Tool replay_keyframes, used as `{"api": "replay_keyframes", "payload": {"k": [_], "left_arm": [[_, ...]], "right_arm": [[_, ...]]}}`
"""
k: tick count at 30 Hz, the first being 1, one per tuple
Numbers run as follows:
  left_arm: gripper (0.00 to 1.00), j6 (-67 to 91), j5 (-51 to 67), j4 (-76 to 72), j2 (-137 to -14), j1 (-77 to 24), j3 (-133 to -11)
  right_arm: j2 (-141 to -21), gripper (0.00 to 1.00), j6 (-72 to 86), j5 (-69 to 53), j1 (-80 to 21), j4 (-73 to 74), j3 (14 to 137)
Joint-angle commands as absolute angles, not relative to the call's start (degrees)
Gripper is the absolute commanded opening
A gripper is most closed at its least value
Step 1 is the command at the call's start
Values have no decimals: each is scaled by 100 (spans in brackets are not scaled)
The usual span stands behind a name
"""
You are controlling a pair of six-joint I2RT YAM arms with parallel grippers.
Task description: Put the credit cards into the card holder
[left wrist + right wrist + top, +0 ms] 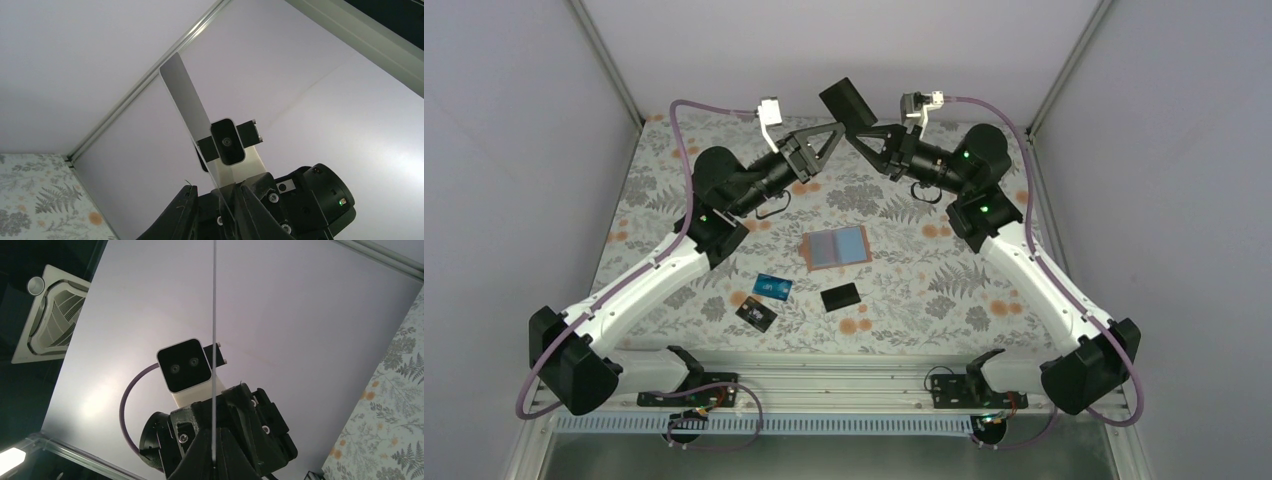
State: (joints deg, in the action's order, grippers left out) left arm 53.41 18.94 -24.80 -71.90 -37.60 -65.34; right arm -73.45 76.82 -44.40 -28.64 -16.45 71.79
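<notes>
Both arms are raised at the back, their grippers meeting tip to tip. My right gripper (862, 136) (214, 432) is shut on a black credit card (849, 103) (214, 315), which shows edge-on in the right wrist view. My left gripper (831, 136) (217, 187) is open around the same card (187, 97). The card lies against one finger, with a gap to the other finger (186, 207). The card holder (837, 247) lies open mid-table. In front of it lie a blue card (773, 287), a marked black card (755, 315) and a plain black card (841, 296).
Grey enclosure walls with aluminium corner posts (609, 60) stand close behind the raised grippers. A floral cloth (944, 280) covers the table. A metal rail (844, 375) with the arm bases runs along the near edge.
</notes>
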Motion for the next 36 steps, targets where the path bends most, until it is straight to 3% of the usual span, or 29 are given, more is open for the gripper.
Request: {"api": "replay_keyframes", "payload": {"k": [1,29,36], "left_arm": [[20,5324,1916,-2702,-7226,-3721,-6614],[11,5497,1963,-2899,-7327,-3648,-6615],[2,5528,2008,-2826,-7376,-3604,-6633]], "right_arm": [[-7328,4,7443,-4552,-2955,-1582,7405],[-7354,4,7134,-4672,-3037,-1415,7479],[-7388,4,6793,-4743,-3046,-1216,7583]]}}
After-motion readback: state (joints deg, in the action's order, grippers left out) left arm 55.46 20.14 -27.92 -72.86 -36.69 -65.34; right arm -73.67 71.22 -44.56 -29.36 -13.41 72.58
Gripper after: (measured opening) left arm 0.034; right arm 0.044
